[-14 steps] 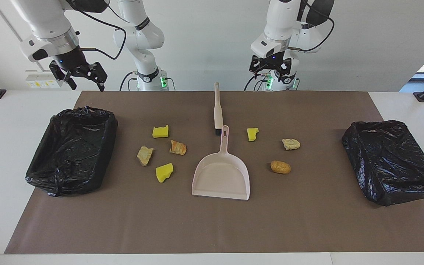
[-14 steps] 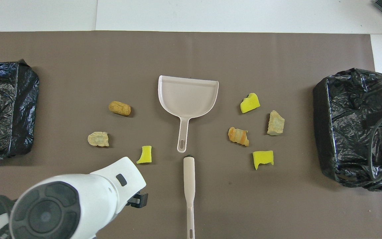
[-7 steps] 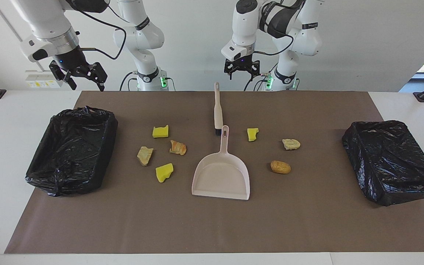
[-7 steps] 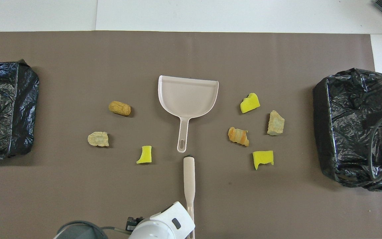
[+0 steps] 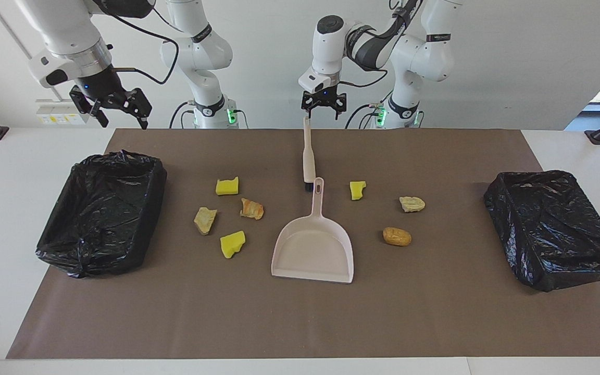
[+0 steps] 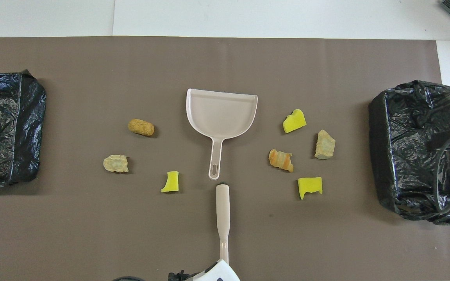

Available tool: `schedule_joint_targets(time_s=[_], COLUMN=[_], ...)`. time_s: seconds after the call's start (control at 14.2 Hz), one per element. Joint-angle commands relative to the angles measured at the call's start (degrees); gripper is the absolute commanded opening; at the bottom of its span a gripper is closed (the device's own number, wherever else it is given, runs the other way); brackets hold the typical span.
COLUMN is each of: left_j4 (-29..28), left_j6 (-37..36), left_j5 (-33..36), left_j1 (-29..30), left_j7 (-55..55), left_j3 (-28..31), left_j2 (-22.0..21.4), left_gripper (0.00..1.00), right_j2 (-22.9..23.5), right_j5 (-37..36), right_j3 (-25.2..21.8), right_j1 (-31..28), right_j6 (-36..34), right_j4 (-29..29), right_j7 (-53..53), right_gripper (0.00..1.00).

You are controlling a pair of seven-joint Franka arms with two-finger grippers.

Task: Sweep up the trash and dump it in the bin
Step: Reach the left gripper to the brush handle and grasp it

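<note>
Hovering spread-fingered over the beige black-bristled brush's (image 5: 308, 153) handle tip, the left gripper (image 5: 323, 105) has swept nothing: seven yellow and tan trash lumps (image 5: 251, 208) dot the brown mat around the empty pale pink dustpan (image 5: 314, 250), while the right gripper (image 5: 116, 105) waits open

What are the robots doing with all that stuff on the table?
They are getting ready to sweep up. The left gripper hangs open just over the end of the brush handle and is not holding it. The right gripper waits, open, up above the bin at its end of the table. The dustpan lies empty on the mat, and the trash, yellow chunks and brown lumps, lies scattered on both sides of it. Nothing is in either bin.
</note>
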Motion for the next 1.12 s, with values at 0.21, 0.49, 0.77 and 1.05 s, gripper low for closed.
schedule_joint_targets(time_s=[0.21,0.49,0.77,1.05], left_j4=[5.43,5.52,5.60,8.49], left_j6=[6.75,5.51,1.66,-9.22], left_j5=[-0.75,-0.58,0.03,0.74], left_j1=[-0.24,-0.15,-0.15,3.35], left_j7=[-2.19,-1.93,-0.87,4.56], left_j3=[1.05,1.23,1.40,1.49], left_j2=[11.42,11.42,11.16,9.14], left_gripper=[1.00,0.54,0.00,0.00], right_j2=[-1.07,-1.07,-1.07,-1.07], right_j5=[0.43,0.43,0.43,0.43], right_j3=[-0.04,-0.04,-0.04,-0.04], right_j1=[-0.01,-0.01,-0.01,-0.01], right_j6=[1.10,1.10,1.10,1.10], right_j4=[-1.14,-1.14,-1.14,-1.14], right_j7=[-1.02,-1.02,-1.02,-1.02], right_gripper=[1.00,1.00,1.00,1.00])
